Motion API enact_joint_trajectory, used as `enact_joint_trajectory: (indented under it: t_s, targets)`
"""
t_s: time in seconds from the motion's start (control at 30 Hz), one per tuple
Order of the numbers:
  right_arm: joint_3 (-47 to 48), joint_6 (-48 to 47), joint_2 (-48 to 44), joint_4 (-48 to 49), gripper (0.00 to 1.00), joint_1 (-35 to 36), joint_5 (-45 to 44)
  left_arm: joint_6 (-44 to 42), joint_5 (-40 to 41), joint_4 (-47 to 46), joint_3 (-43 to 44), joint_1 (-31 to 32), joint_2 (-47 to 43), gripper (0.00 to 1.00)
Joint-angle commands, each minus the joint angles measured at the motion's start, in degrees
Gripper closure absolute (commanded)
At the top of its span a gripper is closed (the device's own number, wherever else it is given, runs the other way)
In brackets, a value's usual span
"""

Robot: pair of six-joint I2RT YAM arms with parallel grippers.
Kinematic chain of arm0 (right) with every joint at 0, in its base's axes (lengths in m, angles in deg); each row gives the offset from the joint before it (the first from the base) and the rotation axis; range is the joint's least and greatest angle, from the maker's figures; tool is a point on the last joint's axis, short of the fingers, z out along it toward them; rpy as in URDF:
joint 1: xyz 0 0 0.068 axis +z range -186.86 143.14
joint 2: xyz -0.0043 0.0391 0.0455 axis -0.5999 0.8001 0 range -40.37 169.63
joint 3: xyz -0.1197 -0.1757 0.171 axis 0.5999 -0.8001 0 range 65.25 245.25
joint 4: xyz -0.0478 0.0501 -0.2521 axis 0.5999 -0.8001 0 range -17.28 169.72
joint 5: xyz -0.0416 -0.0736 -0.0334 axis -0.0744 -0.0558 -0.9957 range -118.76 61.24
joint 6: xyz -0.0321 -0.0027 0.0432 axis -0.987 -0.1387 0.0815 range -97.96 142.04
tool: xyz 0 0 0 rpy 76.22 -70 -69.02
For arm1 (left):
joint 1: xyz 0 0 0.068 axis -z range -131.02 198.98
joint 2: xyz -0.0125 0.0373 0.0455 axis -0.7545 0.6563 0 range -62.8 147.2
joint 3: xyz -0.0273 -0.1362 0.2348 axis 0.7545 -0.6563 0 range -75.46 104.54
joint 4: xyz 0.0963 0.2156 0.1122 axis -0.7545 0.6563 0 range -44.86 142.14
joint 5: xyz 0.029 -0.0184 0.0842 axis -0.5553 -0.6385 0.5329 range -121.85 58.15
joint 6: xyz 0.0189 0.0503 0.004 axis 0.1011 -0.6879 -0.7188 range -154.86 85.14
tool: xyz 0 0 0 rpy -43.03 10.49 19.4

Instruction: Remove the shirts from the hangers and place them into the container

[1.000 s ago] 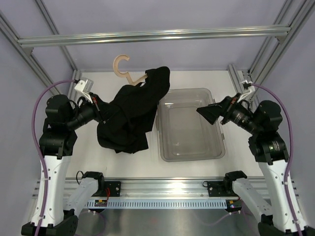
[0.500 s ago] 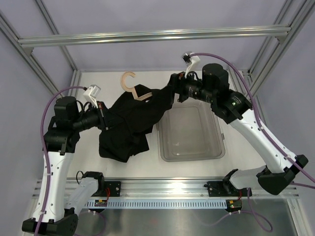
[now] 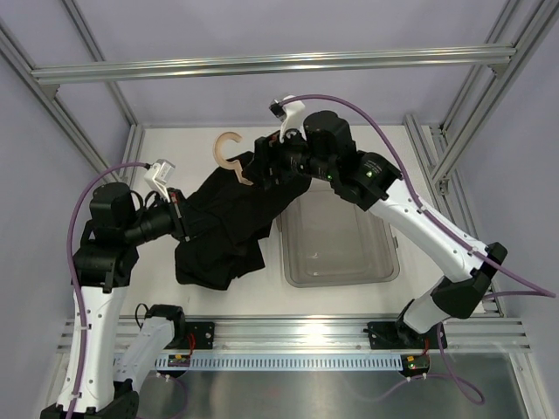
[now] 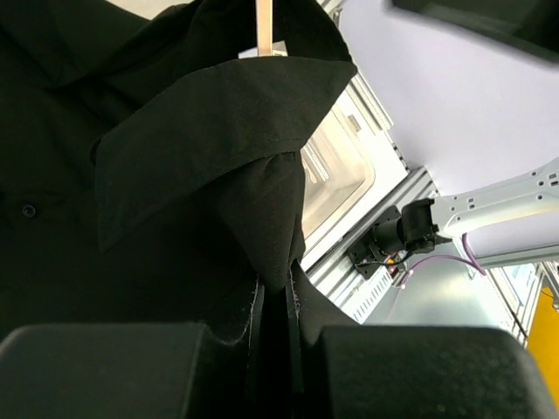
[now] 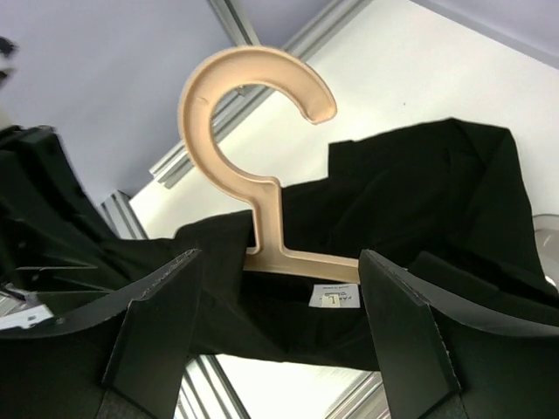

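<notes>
L gripper [image 4: 272, 349] is clamped on a fold of the black shirt [image 3: 229, 214], seen in L wrist cam. Shirt lies on the table [image 3: 367, 140] left of the bin [image 3: 336, 249], still on the hanger [image 5: 253, 188]. R wrist cam shows R gripper [image 5: 275, 327] jaws apart, either side of the hanger neck w/ white label. R arm has swung across from the bin's right side.

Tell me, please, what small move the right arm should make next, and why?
Probably ease the right gripper forward and close it on the hanger just below its hook. Its jaws stand open on either side of the neck, not gripping, while the left gripper is shut on the shirt, which is still outside the bin.
</notes>
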Motion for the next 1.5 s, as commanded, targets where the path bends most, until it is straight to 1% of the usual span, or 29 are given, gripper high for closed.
enact_joint_trajectory:
  t_s: [0.0, 0.03, 0.1, 0.13, 0.2, 0.43, 0.5, 0.57, 0.7, 0.77, 0.83, 0.9, 0.97, 1.1, 1.27, 1.33, 1.37, 1.47]
  targets:
    - [2.2, -0.9, 0.5, -0.9, 0.20, 3.4, -7.8, 2.4, -0.4, -3.2, 1.8, 0.3, -1.2, 1.00]
    - [4.5, -1.1, 2.5, -3.0, 0.20, 4.2, -11.2, 2.9, -0.2, -3.3, 1.7, 0.3, -1.0, 1.00]
    - [7.2, -2.4, 4.9, -5.1, 0.20, 6.4, -13.3, 3.2, -0.1, -3.8, 1.4, 0.3, -1.0, 1.00]
    - [9.0, -2.8, 6.8, -6.2, 0.21, 7.2, -15.7, 3.3, -0.1, -4.0, 1.3, 0.3, -1.0, 1.00]
    - [10.0, -3.8, 8.6, -6.4, 0.21, 8.7, -16.9, 3.5, -1.0, -4.3, 1.0, 0.3, -1.1, 1.00]
    - [9.4, -5.1, 9.4, -4.5, 0.24, 8.9, -18.8, 2.4, -2.2, -2.5, 1.8, 0.3, -1.7, 1.00]
    - [8.7, -5.4, 8.9, -3.8, 0.31, 8.9, -19.4, 2.3, -2.9, -2.0, 2.3, 0.3, -2.0, 1.00]
    - [8.2, -5.8, 8.7, -2.9, 0.34, 8.9, -19.6, 1.9, -2.9, -1.7, 2.6, 0.3, -2.2, 1.00]
    - [8.8, -6.2, 8.4, -3.2, 0.35, 9.0, -19.0, 1.8, -3.6, -1.5, 2.5, 0.3, -2.1, 1.00]
    - [9.2, -6.2, 8.7, -3.6, 0.38, 8.9, -18.8, 1.8, -3.7, -1.7, 2.2, 0.3, -2.3, 1.00]
    - [9.4, -6.2, 8.8, -3.6, 0.44, 8.9, -18.7, 1.7, -3.9, -1.8, 2.0, 0.3, -2.4, 1.00]
    - [9.2, -6.1, 8.5, -3.1, 0.44, 9.0, -18.6, 1.7, -4.4, -1.7, 1.9, 0.3, -2.4, 1.00]
    - [9.6, -6.4, 8.5, -3.2, 0.47, 8.9, -18.3, 1.3, -4.4, -1.3, 1.9, 0.3, -2.4, 1.00]
    - [12.2, -6.7, 9.3, -4.7, 0.46, 9.0, -18.1, 0.9, -4.5, -0.8, 1.7, 0.3, -2.4, 1.00]
    - [12.6, -7.1, 9.0, -4.7, 0.45, 9.0, -17.7, 0.8, -4.6, -1.0, 1.6, 0.3, -2.2, 1.00]
    - [12.7, -7.1, 8.9, -4.9, 0.47, 8.9, -17.2, 0.9, -4.6, -1.1, 1.5, 0.3, -2.0, 1.00]
    - [12.8, -7.2, 9.0, -5.0, 0.51, 8.9, -17.1, 0.9, -4.7, -1.2, 1.5, 0.3, -2.1, 1.00]
    - [12.7, -7.2, 9.4, -5.2, 0.77, 8.9, -17.0, 0.9, -5.0, -1.3, 1.5, 0.3, -2.1, 1.00]
